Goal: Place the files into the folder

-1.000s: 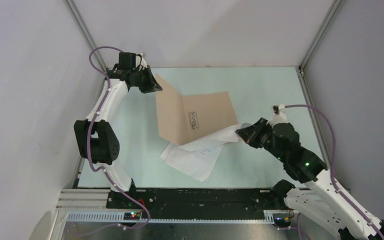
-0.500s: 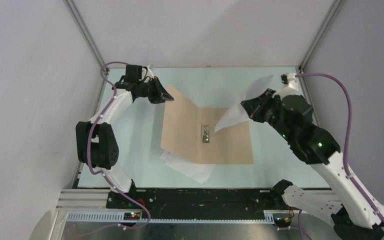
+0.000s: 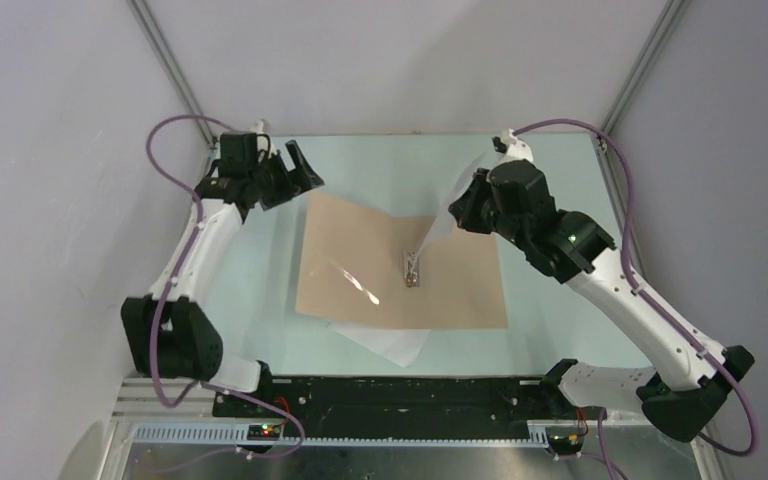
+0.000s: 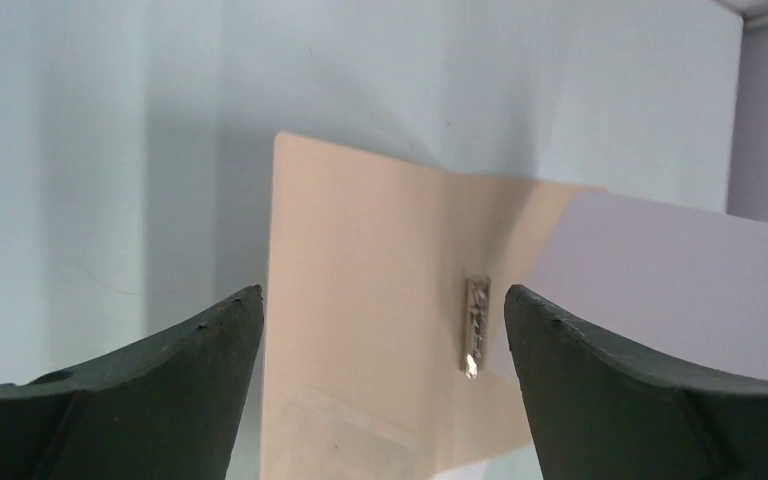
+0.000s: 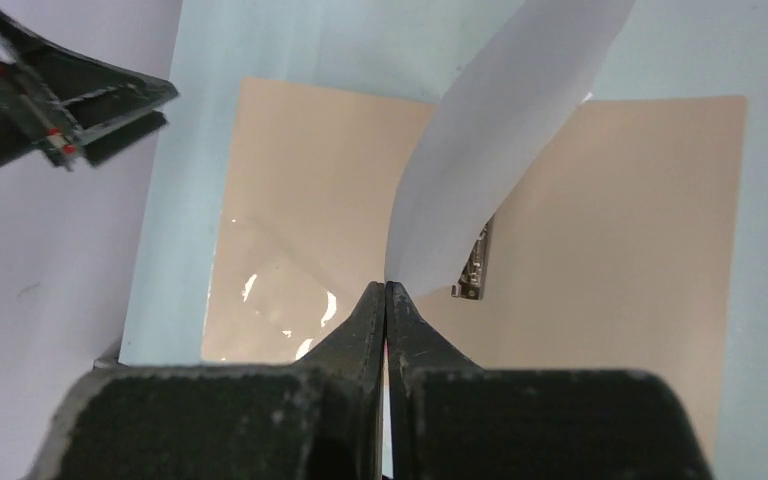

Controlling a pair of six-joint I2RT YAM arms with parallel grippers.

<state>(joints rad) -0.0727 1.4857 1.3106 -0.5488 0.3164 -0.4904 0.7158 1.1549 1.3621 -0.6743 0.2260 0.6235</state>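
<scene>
Left claw (image 4: 380,300): spread wide, empty, by folder (image 3: 460,290) far-left corner
Right claw (image 5: 387,288): pinched on white sheet (image 5: 490,130) above clip (image 5: 470,270)
Files (image 3: 388,344): poking from under folder's near edge

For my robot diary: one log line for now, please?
folder: open | left gripper: open, empty | right gripper: shut on sheet over folder

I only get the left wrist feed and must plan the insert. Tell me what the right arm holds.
Observer: The right pincer is shut on one white sheet, raised over the open folder.
Operator: Report where the other files are.
Observer: More white sheets lie under the folder's near edge, poking out on the near side.
Operator: Place my left pincer.
Observer: It sits open beside the folder's far left corner.
</scene>
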